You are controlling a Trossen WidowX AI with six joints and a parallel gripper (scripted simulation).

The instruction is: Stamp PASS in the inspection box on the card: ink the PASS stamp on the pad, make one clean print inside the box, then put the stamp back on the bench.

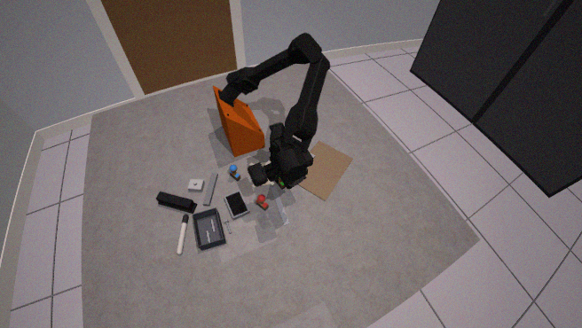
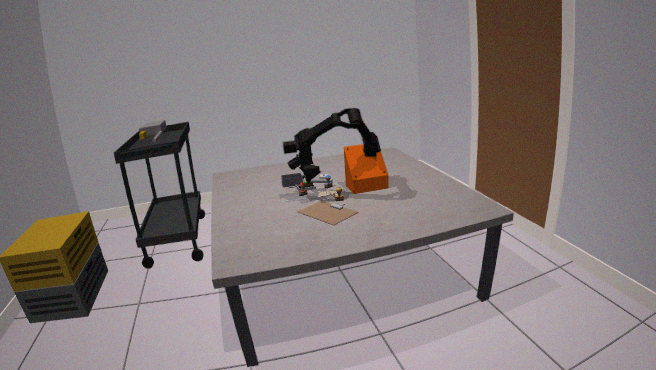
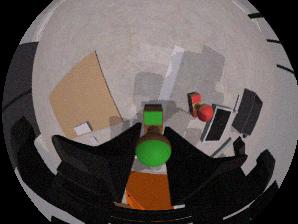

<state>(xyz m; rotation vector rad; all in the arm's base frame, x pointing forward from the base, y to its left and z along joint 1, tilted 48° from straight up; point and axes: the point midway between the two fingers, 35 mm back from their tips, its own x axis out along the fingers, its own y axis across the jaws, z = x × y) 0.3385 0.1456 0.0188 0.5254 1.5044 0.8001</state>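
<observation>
My gripper (image 1: pixel 280 180) (image 2: pixel 308 181) (image 3: pixel 152 128) is shut on the green stamp (image 3: pixel 153 152), whose round green knob stands between the fingers. It holds the stamp above the bench, beside the red stamp (image 1: pixel 262 200) (image 2: pixel 302 189) (image 3: pixel 204 113). The open ink pad (image 1: pixel 236 204) (image 3: pixel 218 124) has a black face and lies beyond the red stamp. A cream card (image 2: pixel 326 194) is mostly hidden by the arm in the top view. No lettering, inspection box or print can be made out. The stamp's underside is hidden.
A blue stamp (image 1: pixel 234 171) (image 2: pixel 328 180) and a yellow stamp (image 2: pixel 339 193) stand nearby. A brown board (image 1: pixel 330 173) (image 2: pixel 327 214) (image 3: pixel 82 97), an orange block (image 1: pixel 248 139) (image 2: pixel 370 182) (image 3: pixel 150 187), a dark tray (image 1: pixel 212 246), a black block (image 1: pixel 176 201), a white marker (image 1: pixel 182 237) and a grey bar (image 1: pixel 210 189) surround the work area.
</observation>
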